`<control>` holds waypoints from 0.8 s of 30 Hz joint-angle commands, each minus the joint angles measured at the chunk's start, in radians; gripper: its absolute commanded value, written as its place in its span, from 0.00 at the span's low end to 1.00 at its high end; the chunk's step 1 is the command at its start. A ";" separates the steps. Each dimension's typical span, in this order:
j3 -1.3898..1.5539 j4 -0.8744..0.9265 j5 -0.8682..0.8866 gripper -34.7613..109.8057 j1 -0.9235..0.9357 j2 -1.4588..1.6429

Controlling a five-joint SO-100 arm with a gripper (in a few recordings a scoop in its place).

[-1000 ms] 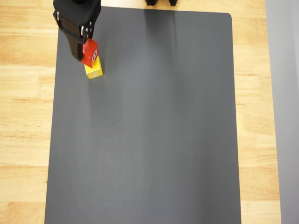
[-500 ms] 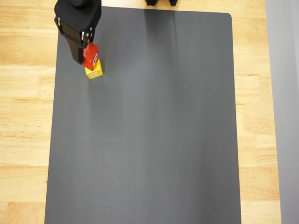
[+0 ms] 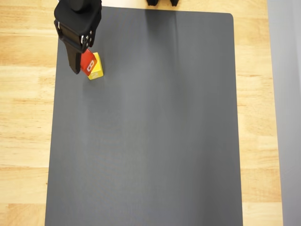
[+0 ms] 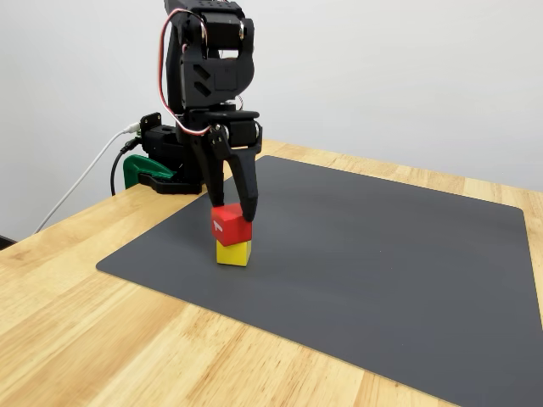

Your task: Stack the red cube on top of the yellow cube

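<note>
While the stack is being formed, the scene reads as follows.

Jaws: the gripper points down over the cubes, its two fingers straddling the red cube and closed against its sides, as far as the fixed view shows.
Red cube position: resting on or just at the top face of the yellow cube, near the back left corner of the dark mat in the fixed view.
Key relation: in the overhead view the red cube lies up and to the left of the yellow cube, so part of the yellow top stays uncovered; the red cube also looks turned and slightly tilted against the cube below.
Judgement: the overlap appears sufficient for support, but release with this offset risks a tip or slide; a small correction toward the yellow cube's centre seems advisable first.
Bench: wooden bench carries the mat.
Containers: none in view.
</note>
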 commanded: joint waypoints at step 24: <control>0.080 0.103 0.160 0.31 -0.173 0.353</control>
